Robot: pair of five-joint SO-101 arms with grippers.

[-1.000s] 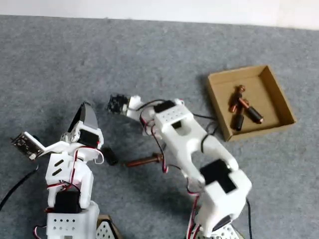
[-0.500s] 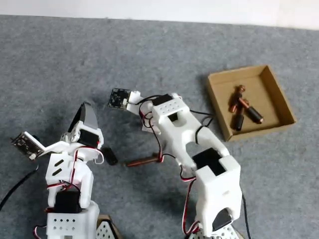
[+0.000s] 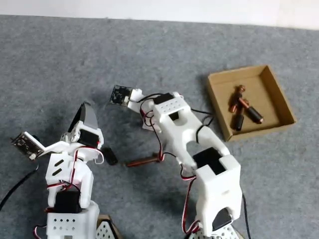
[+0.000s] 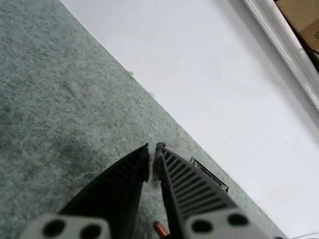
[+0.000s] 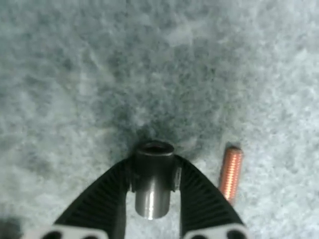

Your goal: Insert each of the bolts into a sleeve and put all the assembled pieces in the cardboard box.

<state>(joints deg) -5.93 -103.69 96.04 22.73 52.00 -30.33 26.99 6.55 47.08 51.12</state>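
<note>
High view: a copper bolt (image 3: 144,161) lies flat on the grey bench (image 3: 199,50) between the two arms. The cardboard box (image 3: 218,107) sits well apart, with assembled pieces (image 3: 242,107) inside.

Left wrist view: the left gripper (image 4: 152,152) has its fingers almost together, with nothing between the tips.

Right wrist view: the right gripper (image 5: 153,167) is clamped across a dark sleeve (image 5: 153,186), bore facing outward; the bolt (image 5: 231,174) lies just beside it, not touching.

Both parts look small and rigid; the sleeve is smooth, so likely slippery. The bolt is best gripped near its head, leaving the thread free.
</note>
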